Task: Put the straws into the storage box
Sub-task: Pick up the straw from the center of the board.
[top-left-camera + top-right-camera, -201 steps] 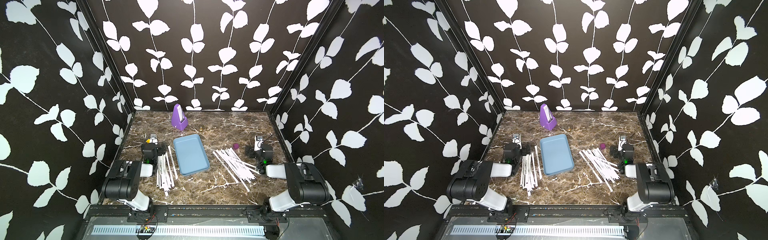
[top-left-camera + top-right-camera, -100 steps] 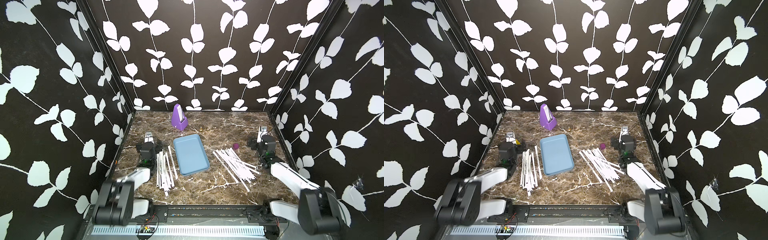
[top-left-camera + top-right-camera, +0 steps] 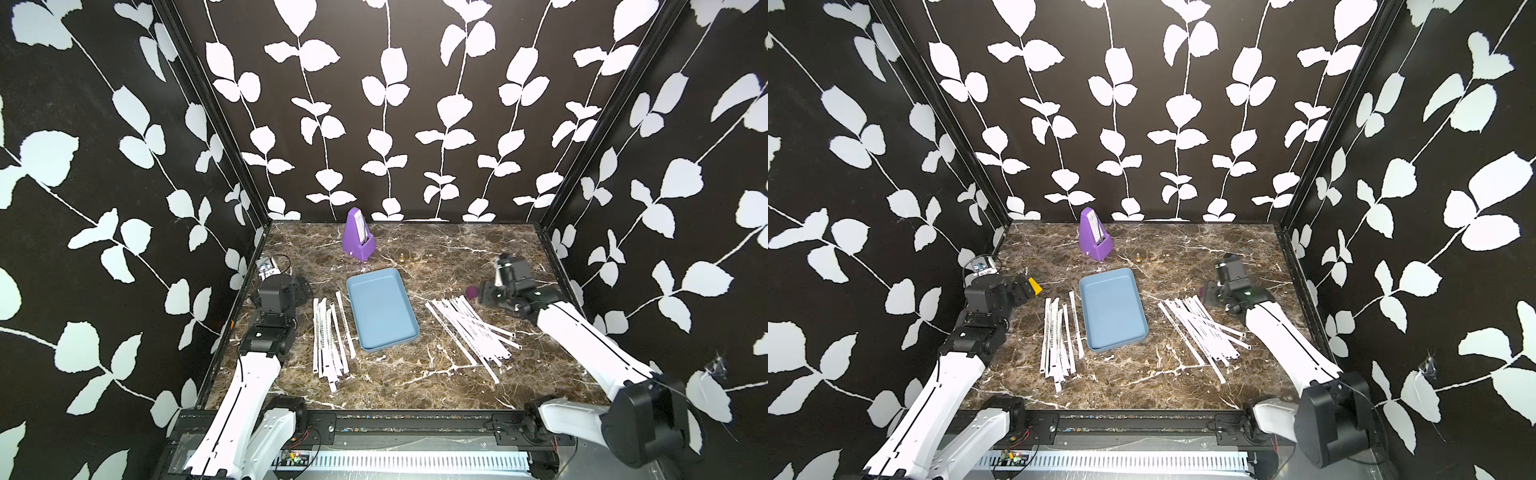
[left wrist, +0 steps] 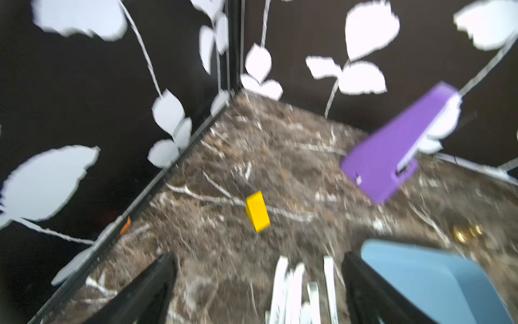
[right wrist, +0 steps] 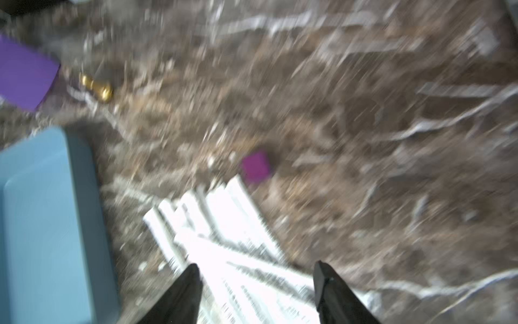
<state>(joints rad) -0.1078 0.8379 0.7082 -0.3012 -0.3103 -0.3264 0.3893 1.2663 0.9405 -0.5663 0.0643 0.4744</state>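
The storage box [image 3: 380, 307] [image 3: 1113, 309], a shallow light blue tray, lies empty mid-table. Several white paper-wrapped straws [image 3: 330, 336] [image 3: 1059, 336] lie in a row to its left. A fanned pile of more straws [image 3: 469, 328] [image 3: 1204, 328] lies to its right. My left gripper [image 3: 301, 287] [image 4: 258, 261] hovers open at the far end of the left row, whose tips [image 4: 291, 283] show between its jaws. My right gripper [image 3: 486, 293] [image 5: 256, 266] is open over the far end of the right pile [image 5: 224, 232], holding nothing.
A purple metronome [image 3: 358, 235] [image 4: 392, 157] stands at the back, with a small gold piece [image 3: 402, 257] [image 5: 96, 87] beside it. A yellow block [image 3: 1035, 286] [image 4: 258, 211] lies ahead of the left gripper. A small purple piece [image 3: 471, 292] [image 5: 256, 167] lies by the right pile. Patterned walls enclose three sides.
Both arms have unfolded from their low rest, with the forearms now stretched over the table's front. The right gripper has turned toward the right pile, and its jaws have narrowed.
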